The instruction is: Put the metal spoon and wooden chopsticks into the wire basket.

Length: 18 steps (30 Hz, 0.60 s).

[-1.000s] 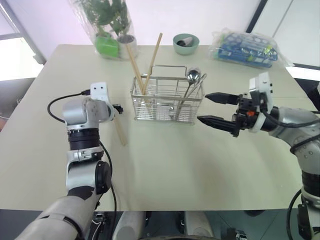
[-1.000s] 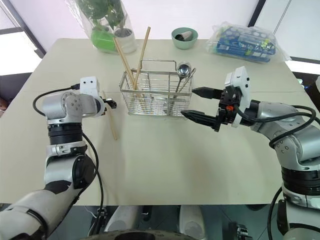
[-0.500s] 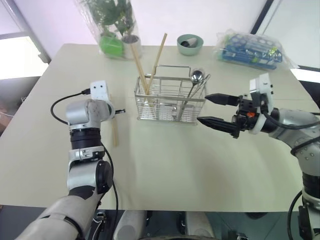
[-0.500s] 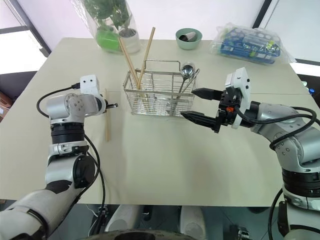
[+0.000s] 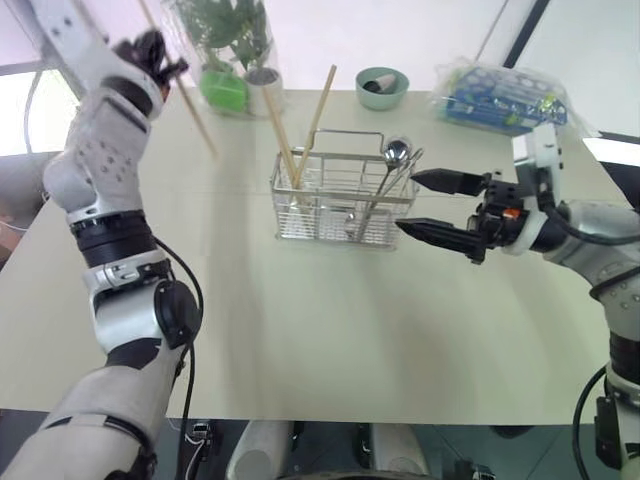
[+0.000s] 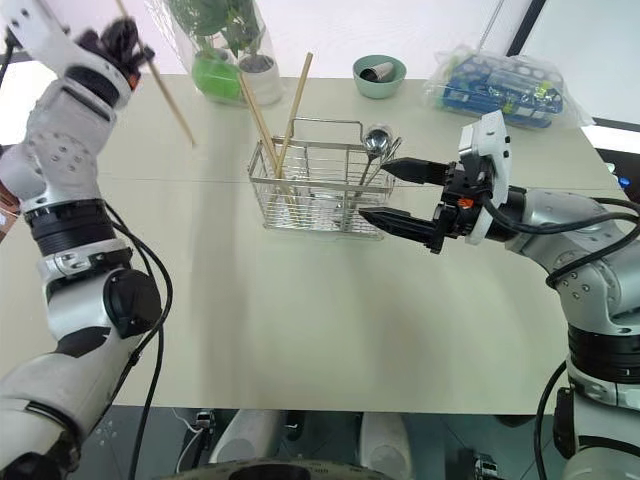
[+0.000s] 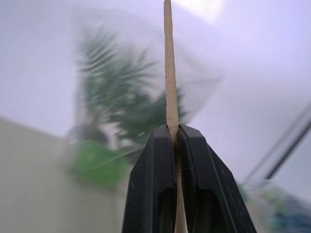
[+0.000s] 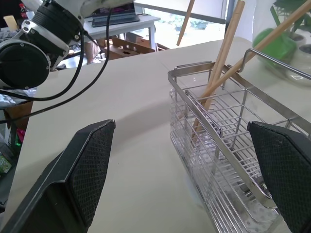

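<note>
The wire basket (image 5: pixel 345 195) stands mid-table. Two wooden chopsticks (image 5: pixel 318 110) lean upright in its left end, and the metal spoon (image 5: pixel 396 153) leans in its right end, bowl up. My left gripper (image 5: pixel 150 50) is raised high at the far left, shut on a third wooden chopstick (image 5: pixel 195 120) that slants down toward the table. In the left wrist view that chopstick (image 7: pixel 168 73) is pinched between the black fingers (image 7: pixel 155 184). My right gripper (image 5: pixel 405 203) hovers open just right of the basket, pointing at it with nothing between its fingers (image 8: pixel 87 174).
A wrapped potted plant (image 5: pixel 225 50) stands at the table's back left. A green bowl (image 5: pixel 382 86) and a plastic bag of blue items (image 5: pixel 500 95) sit at the back right. The pale table (image 5: pixel 330 320) is bare in front of the basket.
The chopstick that lay on the table left of the basket is now gripped. My left gripper has swung it high up to the left. The right gripper has stayed put.
</note>
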{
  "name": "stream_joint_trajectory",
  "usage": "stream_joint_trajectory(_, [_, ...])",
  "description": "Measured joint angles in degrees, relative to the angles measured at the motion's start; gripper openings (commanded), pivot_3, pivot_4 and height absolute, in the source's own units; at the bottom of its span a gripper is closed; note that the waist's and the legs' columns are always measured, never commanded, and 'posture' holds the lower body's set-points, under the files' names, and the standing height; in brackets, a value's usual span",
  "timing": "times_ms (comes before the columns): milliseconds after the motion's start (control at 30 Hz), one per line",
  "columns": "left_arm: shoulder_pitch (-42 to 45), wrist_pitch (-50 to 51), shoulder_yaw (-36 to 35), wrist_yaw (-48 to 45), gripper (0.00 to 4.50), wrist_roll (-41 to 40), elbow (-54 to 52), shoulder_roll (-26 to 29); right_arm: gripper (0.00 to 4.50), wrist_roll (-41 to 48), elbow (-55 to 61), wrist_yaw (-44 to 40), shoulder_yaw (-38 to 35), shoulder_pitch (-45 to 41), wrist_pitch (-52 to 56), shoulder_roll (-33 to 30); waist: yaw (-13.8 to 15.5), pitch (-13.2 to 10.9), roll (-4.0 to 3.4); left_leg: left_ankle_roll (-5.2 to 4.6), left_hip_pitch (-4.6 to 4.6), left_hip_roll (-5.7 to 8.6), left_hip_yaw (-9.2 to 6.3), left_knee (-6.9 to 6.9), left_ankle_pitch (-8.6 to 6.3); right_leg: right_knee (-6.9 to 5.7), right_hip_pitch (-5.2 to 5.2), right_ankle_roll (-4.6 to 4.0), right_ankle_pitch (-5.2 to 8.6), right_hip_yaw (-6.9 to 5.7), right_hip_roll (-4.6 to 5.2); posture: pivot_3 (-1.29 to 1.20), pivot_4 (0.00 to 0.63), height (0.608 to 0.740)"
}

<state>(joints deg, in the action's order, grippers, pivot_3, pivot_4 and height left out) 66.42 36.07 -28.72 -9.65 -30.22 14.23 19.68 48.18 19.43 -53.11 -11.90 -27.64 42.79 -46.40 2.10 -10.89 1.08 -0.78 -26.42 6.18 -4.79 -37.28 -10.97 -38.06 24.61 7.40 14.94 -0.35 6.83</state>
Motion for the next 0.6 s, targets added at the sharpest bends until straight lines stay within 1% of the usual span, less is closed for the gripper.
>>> stream_joint_trajectory(67, [1.48,0.5,0.52,-1.31,0.03,-2.65,-2.13,-0.59,4.5,0.0,0.0,0.02,-0.01,0.01,0.06,-0.05,-0.04,0.0,0.0,-0.02,0.02,-0.01,0.0,0.01,0.01,-0.02,0.01,0.0,0.0,0.0,-0.01,0.0,0.15,0.687])
stream_joint_trajectory(167, [1.93,1.0,1.99,-1.75,0.03,-6.16,-5.14,-4.98,4.5,0.0,0.0,0.43,-0.09,0.02,0.06,-0.08,-0.01,0.01,-0.01,-0.05,0.03,-0.01,0.01,-0.01,0.03,-0.02,-0.02,0.0,0.0,0.02,-0.01,0.0,0.15,0.687])
stream_joint_trajectory(233, [1.43,0.8,4.77,-2.0,0.03,-6.46,-5.7,-7.11,4.5,0.06,0.07,0.81,-0.09,0.02,0.06,-0.08,0.06,0.0,-0.01,-0.06,0.02,0.01,0.01,-0.03,0.04,-0.02,-0.03,0.0,0.0,0.02,0.0,0.0,0.15,0.687])
stream_joint_trajectory(400, [-4.56,-2.69,13.45,-4.08,0.03,-2.47,-6.54,-9.89,4.5,0.43,0.92,1.56,-0.71,0.69,0.12,-0.1,-0.08,0.0,-0.01,-0.08,0.04,-0.03,0.04,-0.01,0.04,-0.04,-0.01,0.0,0.0,0.06,-0.03,0.0,0.15,0.687])
stream_joint_trajectory(467, [-7.75,-6.85,16.94,-5.94,0.03,0.21,-6.56,-10.85,4.5,0.59,1.31,2.04,-1.43,0.95,0.27,-0.1,-0.08,0.0,-0.01,-0.08,0.03,-0.03,0.05,0.0,0.04,-0.03,0.0,0.0,0.0,0.06,-0.02,0.0,0.15,0.687])
stream_joint_trajectory(600, [-11.75,-14.64,20.34,-7.27,0.03,4.96,-5.81,-12.76,4.5,1.15,1.75,2.69,-2.57,1.3,0.53,-0.1,0.1,0.0,-0.01,-0.08,0.03,-0.02,0.05,-0.01,0.04,-0.02,0.0,-0.01,0.0,0.07,0.0,0.0,0.15,0.687])
